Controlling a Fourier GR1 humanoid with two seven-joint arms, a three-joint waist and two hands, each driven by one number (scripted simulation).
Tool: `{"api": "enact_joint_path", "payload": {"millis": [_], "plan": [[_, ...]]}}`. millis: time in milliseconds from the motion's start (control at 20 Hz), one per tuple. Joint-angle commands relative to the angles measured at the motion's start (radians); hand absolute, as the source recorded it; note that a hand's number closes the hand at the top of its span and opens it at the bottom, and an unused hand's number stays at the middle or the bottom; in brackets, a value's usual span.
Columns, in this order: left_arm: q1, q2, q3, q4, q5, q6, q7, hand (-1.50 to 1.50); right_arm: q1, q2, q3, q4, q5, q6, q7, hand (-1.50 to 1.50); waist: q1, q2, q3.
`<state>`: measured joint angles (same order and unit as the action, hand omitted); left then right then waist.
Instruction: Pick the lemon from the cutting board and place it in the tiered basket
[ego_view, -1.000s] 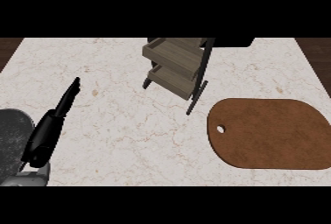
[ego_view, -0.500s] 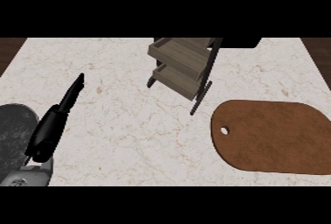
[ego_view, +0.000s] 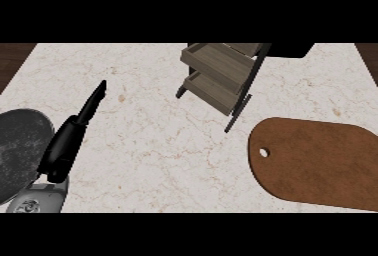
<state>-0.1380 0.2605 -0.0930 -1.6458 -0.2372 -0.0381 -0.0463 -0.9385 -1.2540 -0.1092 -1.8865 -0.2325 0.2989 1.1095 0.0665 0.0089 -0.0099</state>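
L hand (ego_view: 74, 135) edge-on, fingers straight, pointing up-right over counter (ego_view: 148, 150).

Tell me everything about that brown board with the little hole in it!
The brown wooden cutting board lies flat on the white marble counter, at the right of the head view. It is rounded, with mottled reddish-brown wood and one small hole near its left edge. Its right part runs out of the picture. Nothing shows on top of it; no lemon can be seen there. The wooden tiered basket stands just behind it, apart.
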Motion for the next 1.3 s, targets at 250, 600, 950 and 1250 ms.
{"api": "enact_joint_path", "payload": {"millis": [250,600,950,1250], "plan": [[-0.038,-0.023,-0.034,-0.011,-0.014,-0.01,0.031,0.0,-0.331,0.112,0.272,0.235,0.093,-0.068,0.177,1.5,0.036,0.005,-0.005],[-0.044,-0.045,-0.051,0.029,-0.049,0.019,-0.014,0.0,-0.534,0.387,0.431,0.518,0.209,-0.127,0.146,1.5,0.04,0.01,-0.003],[-0.053,-0.016,0.001,0.025,-0.006,-0.012,0.013,0.0,-0.664,0.663,0.505,0.846,0.339,-0.224,0.078,1.5,0.019,0.009,0.004],[-0.037,-0.028,-0.011,0.007,-0.017,-0.005,0.01,0.0,-0.651,0.846,0.407,1.06,0.385,-0.461,-0.121,-1.5,0.01,0.013,0.007]]}}
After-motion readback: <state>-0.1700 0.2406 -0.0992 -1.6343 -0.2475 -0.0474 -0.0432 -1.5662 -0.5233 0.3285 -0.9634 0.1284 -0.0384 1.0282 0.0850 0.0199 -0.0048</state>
